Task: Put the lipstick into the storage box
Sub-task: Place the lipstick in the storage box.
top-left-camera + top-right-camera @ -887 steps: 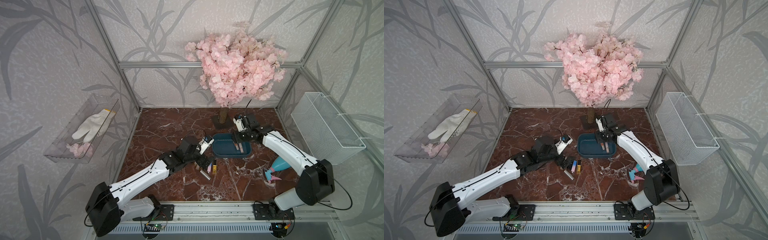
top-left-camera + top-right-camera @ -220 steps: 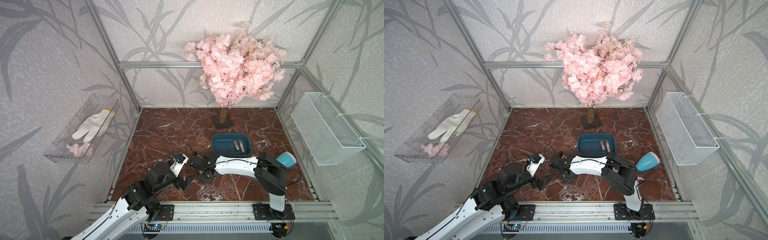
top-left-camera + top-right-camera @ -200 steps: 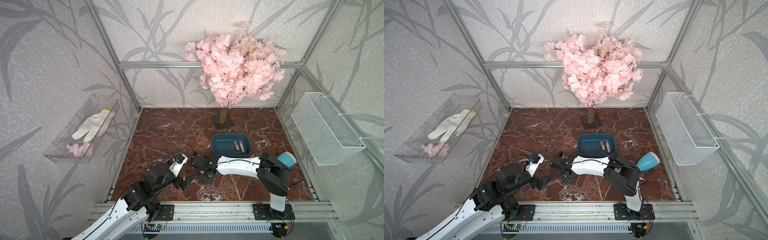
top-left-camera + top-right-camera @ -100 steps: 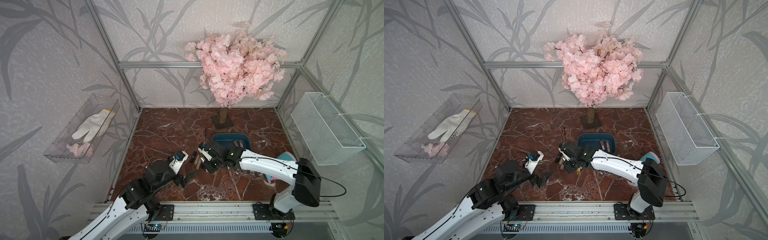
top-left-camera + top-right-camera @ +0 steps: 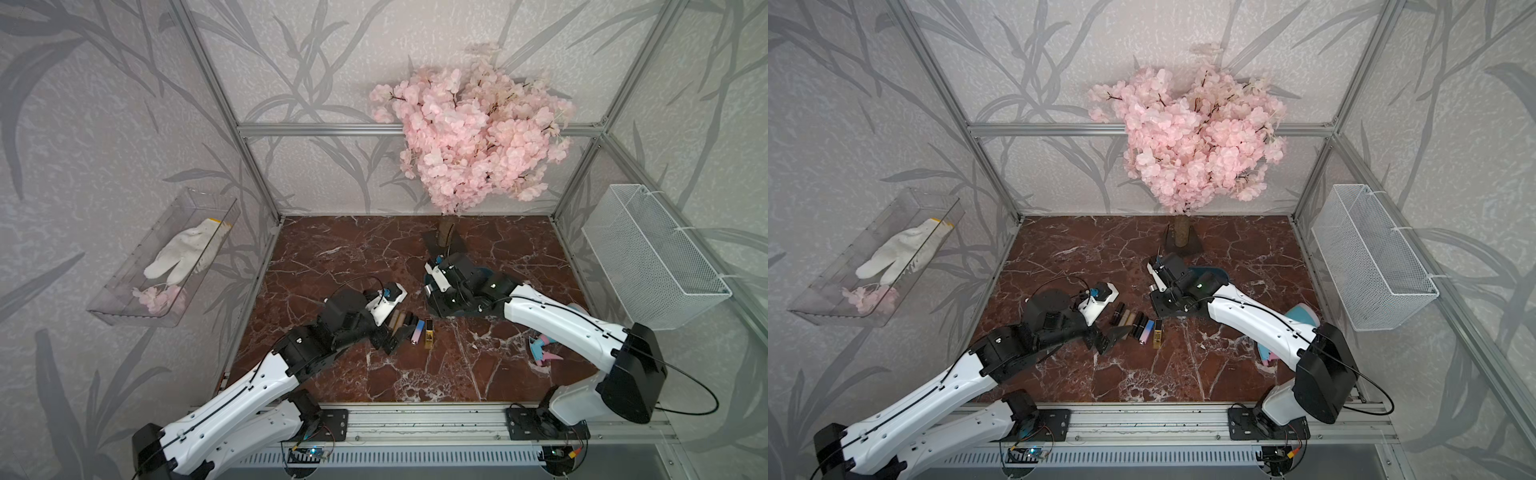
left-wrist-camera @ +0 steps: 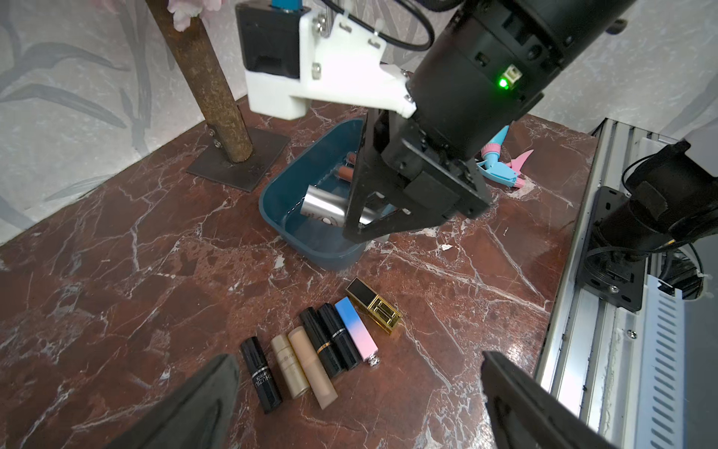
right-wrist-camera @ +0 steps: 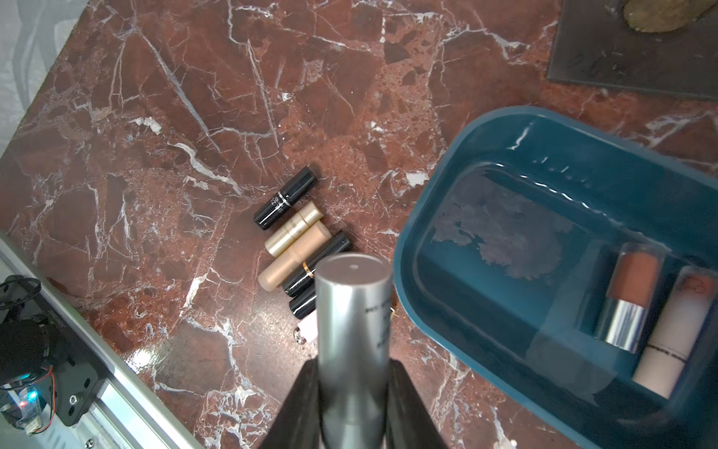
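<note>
At storage box, right pincer arrived holding lipstick.

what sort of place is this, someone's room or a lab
Probably a staged robot test cell: an aluminium frame with wallpapered panels, robot arms bolted to a rail, and a fake blossom tree on the marble-look tabletop.

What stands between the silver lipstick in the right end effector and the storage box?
Nothing visible. The right end effector grips the silver lipstick close to the storage box, whose top is open; two lipsticks lie at one end.
</note>
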You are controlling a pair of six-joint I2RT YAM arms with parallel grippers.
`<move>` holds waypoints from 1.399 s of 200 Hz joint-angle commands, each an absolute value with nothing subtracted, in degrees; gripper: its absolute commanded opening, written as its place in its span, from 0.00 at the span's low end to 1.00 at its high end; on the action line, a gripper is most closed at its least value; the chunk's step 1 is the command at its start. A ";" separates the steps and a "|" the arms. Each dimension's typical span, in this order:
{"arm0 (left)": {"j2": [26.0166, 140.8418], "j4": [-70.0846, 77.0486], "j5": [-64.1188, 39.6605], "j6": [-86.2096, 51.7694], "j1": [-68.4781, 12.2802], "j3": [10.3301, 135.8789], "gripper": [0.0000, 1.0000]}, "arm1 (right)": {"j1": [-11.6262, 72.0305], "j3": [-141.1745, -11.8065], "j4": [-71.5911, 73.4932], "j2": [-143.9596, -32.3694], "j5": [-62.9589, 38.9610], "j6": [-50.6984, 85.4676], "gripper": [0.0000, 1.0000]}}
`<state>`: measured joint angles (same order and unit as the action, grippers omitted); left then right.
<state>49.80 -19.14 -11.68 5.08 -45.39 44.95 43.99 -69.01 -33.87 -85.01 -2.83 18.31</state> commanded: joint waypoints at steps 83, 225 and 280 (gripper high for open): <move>67.55 -16.19 -13.79 8.71 -45.71 57.23 1.00 | 31.78 -74.77 -39.73 -89.80 -1.90 15.78 0.23; 76.38 -14.43 -16.50 8.79 -46.30 58.28 1.00 | 25.62 -79.06 -40.05 -107.05 -1.41 12.23 0.23; 78.03 -13.10 -18.77 8.71 -46.35 57.57 1.00 | 24.84 -78.31 -38.76 -109.84 -0.27 12.97 0.23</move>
<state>76.93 -14.39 -16.58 7.99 -46.06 58.35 25.52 -77.84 -39.33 -108.77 -1.54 12.80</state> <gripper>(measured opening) 0.999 0.274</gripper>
